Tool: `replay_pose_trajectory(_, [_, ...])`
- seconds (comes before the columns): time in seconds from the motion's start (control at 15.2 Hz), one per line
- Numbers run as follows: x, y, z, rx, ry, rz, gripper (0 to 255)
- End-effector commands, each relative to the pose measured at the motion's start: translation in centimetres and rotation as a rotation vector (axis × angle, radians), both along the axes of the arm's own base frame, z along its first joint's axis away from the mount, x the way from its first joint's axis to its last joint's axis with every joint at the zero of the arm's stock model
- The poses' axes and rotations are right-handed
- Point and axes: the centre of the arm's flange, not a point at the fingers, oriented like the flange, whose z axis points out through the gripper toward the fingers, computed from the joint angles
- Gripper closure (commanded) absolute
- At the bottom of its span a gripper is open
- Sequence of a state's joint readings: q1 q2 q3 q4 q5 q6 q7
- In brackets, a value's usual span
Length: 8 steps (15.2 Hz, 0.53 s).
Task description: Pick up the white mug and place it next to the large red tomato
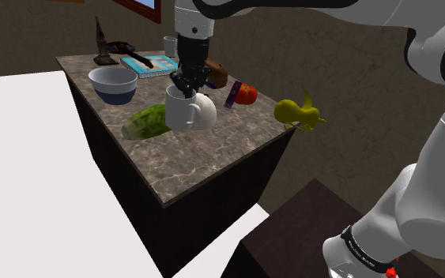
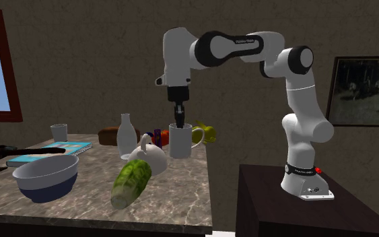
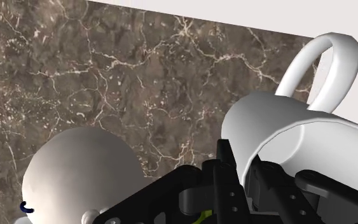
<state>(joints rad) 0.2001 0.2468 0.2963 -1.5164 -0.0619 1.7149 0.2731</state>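
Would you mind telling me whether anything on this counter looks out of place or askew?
The yellow figure sits at the corner of the counter and seems to overhang its edge, so it could fall. The mug is upright, clasped at its rim by the end effector. Nothing looks spilled.

A white bowl (image 1: pixel 114 84) with a blue base sits on the marbled counter (image 1: pixel 205 166). A green vegetable (image 1: pixel 148 121) lies near it. A blue book (image 1: pixel 151 65) lies nearby.
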Motion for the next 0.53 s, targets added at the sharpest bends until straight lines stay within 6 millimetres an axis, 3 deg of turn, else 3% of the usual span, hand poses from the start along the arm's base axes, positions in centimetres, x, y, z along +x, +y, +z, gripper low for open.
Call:
replay_pose_trajectory(0.0, [0.4, -1.3, 0.4, 0.000, 0.000, 0.000, 255])
replay_pose_trajectory(0.46, [2.7, -10.2, 0.5, 0.000, 0.000, 0.000, 255])
